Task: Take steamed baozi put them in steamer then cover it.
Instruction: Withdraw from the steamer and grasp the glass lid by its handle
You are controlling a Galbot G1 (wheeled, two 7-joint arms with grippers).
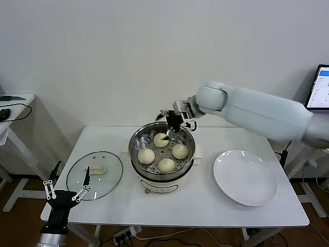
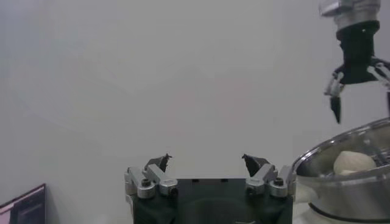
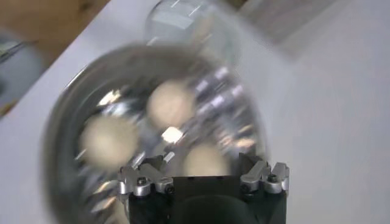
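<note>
A white table [image 1: 169, 206] stands against a plain white wall. At its left front corner the left gripper [image 1: 66, 189] waits high above the table, fingers spread wide and holding nothing. Just beyond it the cover [image 1: 94, 175] lies flat on the table, its white handle up, apart from the pot.

In the middle sits the steamer [image 1: 162, 177], uncovered, on its cream base. All four baozi [image 1: 166, 152] rest on the perforated tray inside: one at the back, one left, one right, one at the front, close together.

Over the steamer's back rim hangs the right gripper [image 1: 174, 127], pointing down above the rear bun. Its fingers are fully apart and empty; in the left wrist view it [image 2: 361, 91] hangs clear above the pot, touching nothing. The right arm reaches in from the right side.

Right of the steamer, a little apart, lies a bare white plate [image 1: 245, 177].
</note>
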